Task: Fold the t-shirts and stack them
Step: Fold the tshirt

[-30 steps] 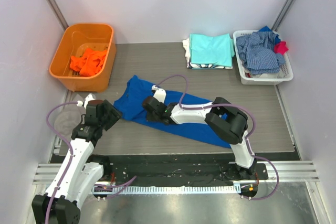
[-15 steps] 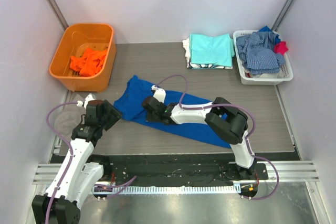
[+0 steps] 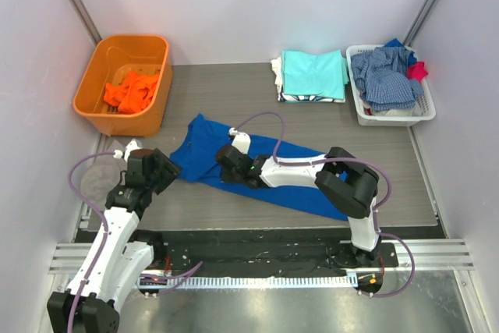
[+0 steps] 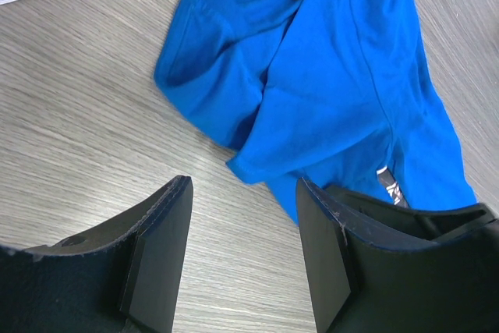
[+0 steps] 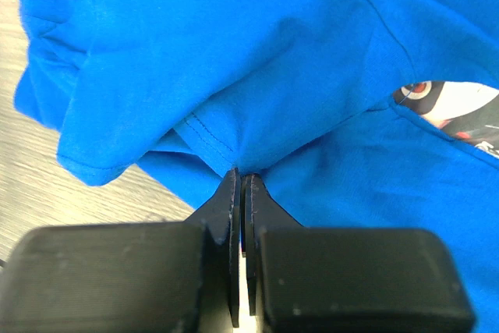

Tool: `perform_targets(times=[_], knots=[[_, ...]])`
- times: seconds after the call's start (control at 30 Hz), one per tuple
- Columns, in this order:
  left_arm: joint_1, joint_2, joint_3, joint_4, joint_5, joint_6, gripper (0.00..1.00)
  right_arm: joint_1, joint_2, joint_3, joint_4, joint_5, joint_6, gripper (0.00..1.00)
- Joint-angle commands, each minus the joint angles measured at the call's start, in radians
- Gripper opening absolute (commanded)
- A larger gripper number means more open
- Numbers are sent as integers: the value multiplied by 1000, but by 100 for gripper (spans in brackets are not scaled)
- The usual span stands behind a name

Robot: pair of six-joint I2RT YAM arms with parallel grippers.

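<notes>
A royal blue t-shirt [image 3: 204,143] lies crumpled across the middle of the table, its chest print partly showing [image 5: 456,107]. My right gripper [image 3: 228,160] is shut on a fold of its fabric near a stitched hem [image 5: 243,177], and the cloth [image 5: 257,52] bunches at the tips. My left gripper [image 3: 165,169] stands open just left of the shirt, with bare table between its fingers [image 4: 243,193] and the shirt's edge [image 4: 335,76] close to the right finger. A folded aqua t-shirt [image 3: 313,74] lies on a white one [image 3: 277,72] at the back. An orange t-shirt [image 3: 131,91] lies in the bin.
An orange bin [image 3: 93,76] stands at the back left. A white basket [image 3: 390,118] at the back right holds a blue-and-white checked garment [image 3: 386,76] and a small red cloth [image 3: 419,69]. Grey walls close in on both sides.
My right gripper has closed on the blue shirt's fabric, and that arm has shifted slightly to the right. The left arm has stayed put.
</notes>
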Motion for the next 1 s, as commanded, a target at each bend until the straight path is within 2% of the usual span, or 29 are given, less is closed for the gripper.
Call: perform_targets(times=[0.0,0.3,0.43,0.67,0.8,0.93,0.97], knots=[[0,-19,7,-13,-9,1,60,19,-71,-25,10,29,6,1],[0,-24,13,-20,-8,1,60,28,-71,-34,11,31,7,1],[-1,-26,15,-23,-9,1,60,30,-66,-30,13,28,10,9],[-1,-30,13,-30,-12,1,60,30,-60,-27,17,26,7,14],[-1,-32,12,-30,-14,1,60,30,-57,-27,20,26,6,14],[-1,-30,10,-30,-14,2,60,28,-60,-27,25,28,3,1],[-1,-32,10,-31,-14,2,60,30,-62,-27,26,26,1,1]])
